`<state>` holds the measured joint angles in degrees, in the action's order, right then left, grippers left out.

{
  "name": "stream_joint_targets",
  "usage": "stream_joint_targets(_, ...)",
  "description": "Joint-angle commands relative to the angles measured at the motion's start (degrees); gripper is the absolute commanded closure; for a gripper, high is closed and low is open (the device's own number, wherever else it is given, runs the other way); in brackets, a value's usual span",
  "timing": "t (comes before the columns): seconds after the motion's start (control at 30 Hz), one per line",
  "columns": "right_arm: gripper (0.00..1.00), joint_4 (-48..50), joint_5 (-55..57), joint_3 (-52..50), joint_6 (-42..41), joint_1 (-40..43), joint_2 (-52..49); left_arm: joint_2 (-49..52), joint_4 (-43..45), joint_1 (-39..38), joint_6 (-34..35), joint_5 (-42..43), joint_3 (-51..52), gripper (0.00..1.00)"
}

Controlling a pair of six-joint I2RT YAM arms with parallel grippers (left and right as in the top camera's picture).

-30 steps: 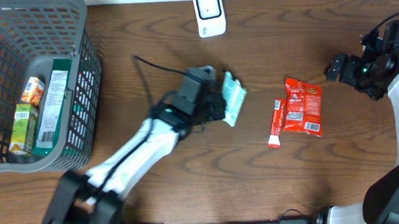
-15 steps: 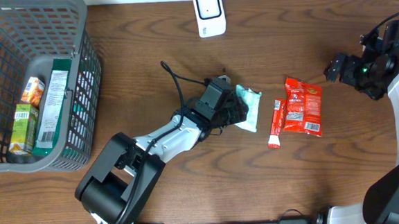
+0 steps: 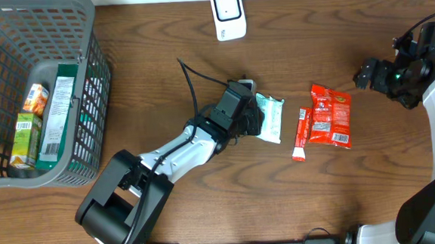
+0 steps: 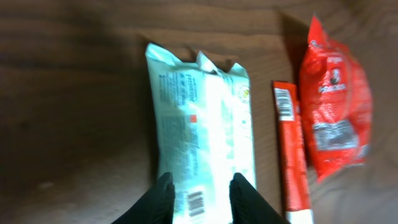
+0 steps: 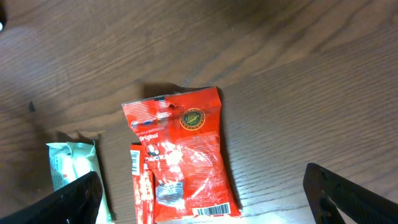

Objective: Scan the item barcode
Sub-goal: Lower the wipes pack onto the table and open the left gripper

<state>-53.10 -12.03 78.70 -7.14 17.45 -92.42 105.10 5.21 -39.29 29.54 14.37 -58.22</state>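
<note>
Hovering left pincer (image 4: 203, 180) part-open over pale packet (image 4: 202, 124).

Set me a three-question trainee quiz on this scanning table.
1. True or false: the white-green packet lies inside the basket.
2. Which lies closest to the packet? A red stick, B scanner, C basket.
3. Fill in: the right gripper has its jaws ___.
Key: 1 false, it lies on the table; 2 A; 3 open.

white arm links (image 3: 175, 149), black joints (image 3: 230, 110), black cable (image 3: 190, 82), black claw fingers (image 4: 160, 198).
</note>
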Motion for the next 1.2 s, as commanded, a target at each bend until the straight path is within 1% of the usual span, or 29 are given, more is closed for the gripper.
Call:
stream_joint_targets(0.0,0.01,-0.09,-0.28,0.57,0.55,0.35,-0.22,-0.37,-0.70,-0.07,-5.95,-8.20,-0.92,0.72)
stream_joint_targets(0.03,0.01,-0.09,-0.28,0.57,0.55,0.35,-0.22,-0.09,-1.05,-0.07,-5.95,-9.20,-0.92,0.76)
stream_joint_targets(0.07,0.01,-0.09,-0.28,0.57,0.55,0.35,-0.22,0.33,-1.29,-0.07,-5.95,-9.84,-0.92,0.77)
stream_joint_targets(0.2,0.01,-0.09,-0.28,0.57,0.55,0.35,-0.22,2.49,-1.49,-0.07,-5.90,-10.58,-0.92,0.77)
stream_joint_targets(0.3,0.01,-0.09,-0.28,0.57,0.55,0.35,-0.22,3.58,-1.75,-0.35,-4.07,-10.34,-0.92,0.77)
stream_joint_targets(0.63,0.01,-0.09,-0.28,0.57,0.55,0.35,-0.22,3.58,-2.23,-3.30,-4.00,-6.25,-0.92,0.76)
stream_joint_targets(0.97,0.01,-0.09,-0.28,0.57,0.55,0.35,-0.22,3.58,-2.19,-4.04,-4.02,-6.49,-0.92,0.75)
stream_joint_targets(1.0,0.01,-0.07,-0.26,0.57,0.55,0.35,-0.22,3.58,-2.19,-4.04,-4.02,-6.49,-0.92,0.75)
stream_joint_targets(1.1,0.01,-0.09,-0.28,0.57,0.55,0.35,-0.22,3.58,-2.19,-4.02,-4.02,-6.56,-0.92,0.68)
stream_joint_targets(1.17,0.01,-0.09,-0.28,0.57,0.55,0.35,-0.22,3.58,-2.19,-4.02,-4.02,-8.83,-0.92,0.68)
